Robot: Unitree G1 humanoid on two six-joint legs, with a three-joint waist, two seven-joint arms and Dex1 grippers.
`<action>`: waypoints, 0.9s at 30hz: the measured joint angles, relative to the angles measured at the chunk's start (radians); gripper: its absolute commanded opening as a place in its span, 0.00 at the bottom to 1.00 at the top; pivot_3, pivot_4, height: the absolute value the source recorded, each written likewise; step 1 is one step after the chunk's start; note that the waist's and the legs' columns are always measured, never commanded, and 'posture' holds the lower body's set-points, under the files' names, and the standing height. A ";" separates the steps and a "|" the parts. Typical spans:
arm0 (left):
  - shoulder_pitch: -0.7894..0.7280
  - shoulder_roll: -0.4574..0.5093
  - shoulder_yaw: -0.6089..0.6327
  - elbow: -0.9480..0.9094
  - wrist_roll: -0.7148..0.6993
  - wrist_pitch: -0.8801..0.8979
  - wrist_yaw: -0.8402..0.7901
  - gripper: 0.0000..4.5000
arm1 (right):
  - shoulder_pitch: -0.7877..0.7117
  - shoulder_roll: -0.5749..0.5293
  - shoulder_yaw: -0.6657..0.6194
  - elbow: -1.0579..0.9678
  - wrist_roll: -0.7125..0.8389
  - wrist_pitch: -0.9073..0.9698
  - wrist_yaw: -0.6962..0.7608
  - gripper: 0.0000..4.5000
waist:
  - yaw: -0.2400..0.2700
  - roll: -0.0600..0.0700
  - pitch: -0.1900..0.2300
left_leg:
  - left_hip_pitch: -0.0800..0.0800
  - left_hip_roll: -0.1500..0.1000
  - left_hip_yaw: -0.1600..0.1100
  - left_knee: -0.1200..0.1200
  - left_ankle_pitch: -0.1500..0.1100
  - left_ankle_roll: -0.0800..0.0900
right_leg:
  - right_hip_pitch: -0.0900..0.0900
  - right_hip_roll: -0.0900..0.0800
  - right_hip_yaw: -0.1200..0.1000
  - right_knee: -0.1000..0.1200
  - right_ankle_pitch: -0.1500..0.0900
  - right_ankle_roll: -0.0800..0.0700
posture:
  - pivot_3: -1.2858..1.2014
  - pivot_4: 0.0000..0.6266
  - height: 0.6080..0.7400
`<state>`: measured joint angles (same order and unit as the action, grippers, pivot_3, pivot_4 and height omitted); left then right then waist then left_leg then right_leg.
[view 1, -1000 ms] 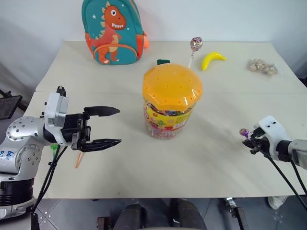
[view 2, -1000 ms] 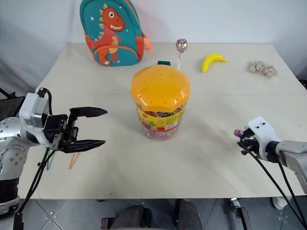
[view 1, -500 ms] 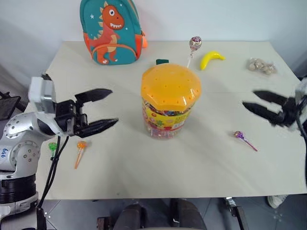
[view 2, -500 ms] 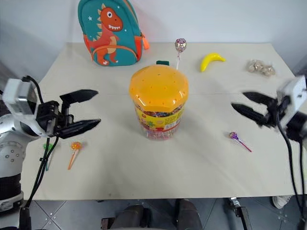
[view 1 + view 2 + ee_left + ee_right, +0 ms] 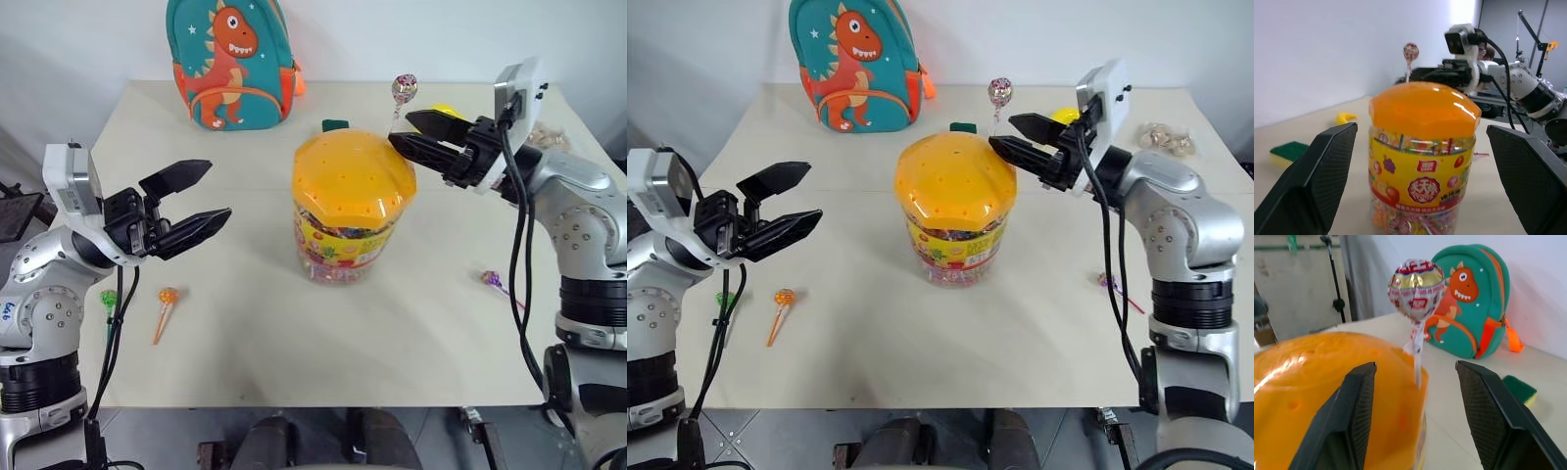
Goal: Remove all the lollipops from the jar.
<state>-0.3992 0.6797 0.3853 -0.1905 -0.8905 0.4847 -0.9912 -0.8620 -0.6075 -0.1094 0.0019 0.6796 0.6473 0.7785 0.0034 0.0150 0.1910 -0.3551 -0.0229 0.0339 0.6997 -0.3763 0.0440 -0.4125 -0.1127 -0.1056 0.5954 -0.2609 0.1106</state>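
Both claws are released: the right claw flanks the white-stick lollipop standing in the jar, the left claw faces it.

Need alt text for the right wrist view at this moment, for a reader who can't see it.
A wrapped lollipop stands on its white stick in the jar's domed orange lid, framed between the open right gripper's two black fingers. Behind, a teal dinosaur backpack and a green sponge sit on the table.

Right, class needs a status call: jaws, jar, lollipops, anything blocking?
Both jaws open, empty. Right gripper lined up on last lollipop standing in jar lid. Three lollipops on table. Nothing blocking.
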 measured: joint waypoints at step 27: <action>0.039 0.048 -0.061 -0.026 0.071 -0.054 -0.084 1.00 | 0.057 -0.259 -0.201 0.093 -0.024 -0.041 0.060 0.01 | 0.008 0.000 0.000 | -0.001 -0.001 0.001 -0.001 0.000 0.001 | -0.001 0.000 0.001 -0.001 0.000 0.000 | 0.52 0.24 1.00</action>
<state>-0.3605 0.7274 0.3238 -0.2163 -0.8196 0.4303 -1.0754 -0.8048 -0.8666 -0.3105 0.0949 0.6553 0.6065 0.8386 0.0112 0.0150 0.1909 -0.3565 -0.0239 0.0353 0.6987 -0.3767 0.0450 -0.4136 -0.1129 -0.1050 0.5943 -0.2610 0.1106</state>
